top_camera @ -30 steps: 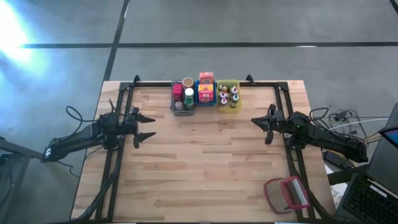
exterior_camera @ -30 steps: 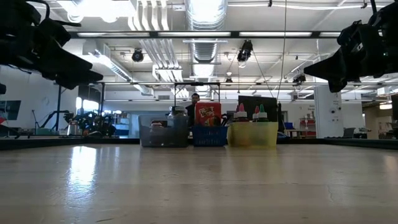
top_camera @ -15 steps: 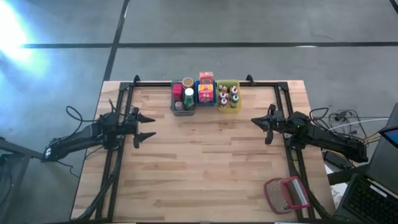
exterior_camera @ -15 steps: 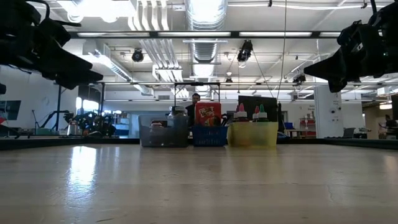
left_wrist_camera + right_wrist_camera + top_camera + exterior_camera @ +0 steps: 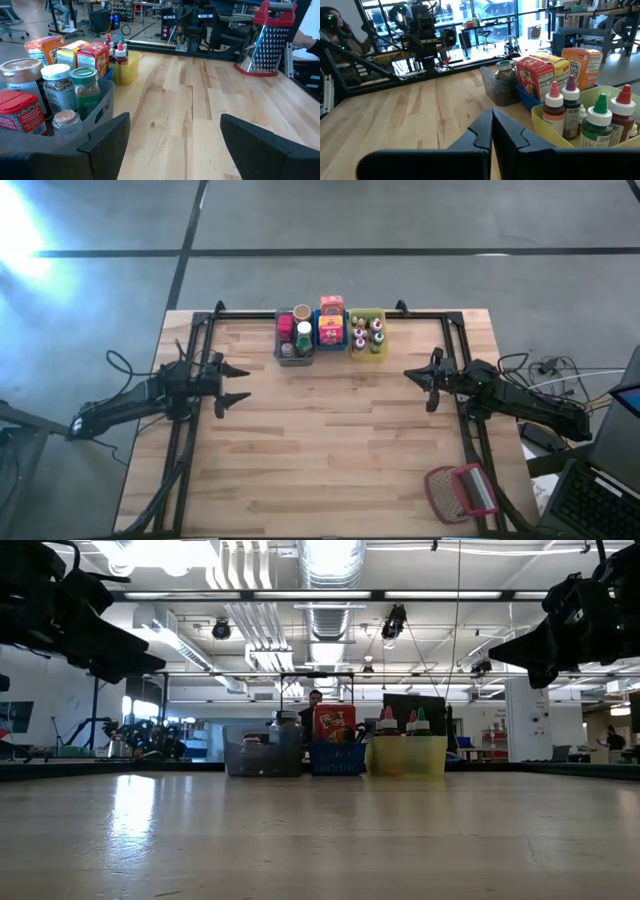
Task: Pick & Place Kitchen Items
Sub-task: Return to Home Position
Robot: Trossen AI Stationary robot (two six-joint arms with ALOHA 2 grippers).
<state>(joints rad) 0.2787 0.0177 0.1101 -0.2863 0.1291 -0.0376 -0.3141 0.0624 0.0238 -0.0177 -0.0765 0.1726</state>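
While apart, two grippers (image 5: pixel 240 383) (image 5: pixel 412 375), three bins (image 5: pixel 262 762) (image 5: pixel 336 760) (image 5: pixel 405 758)

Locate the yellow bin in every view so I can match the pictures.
High view: yellow bin, rightmost of three at the table's upper edge.
Low view: right of centre, at the far end.
Left wrist view: farthest bin, behind the boxes.
Right wrist view: nearest bin, holding bottles.
Shared landmark: the blue bin beside it.

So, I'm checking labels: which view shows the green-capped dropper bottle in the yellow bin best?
The right wrist view: the green-capped dropper bottle stands close, cap and body clear above the rim of the yellow plastic bin. The left wrist and low views show only distant caps over the rim; the high view shows tiny coloured dots.
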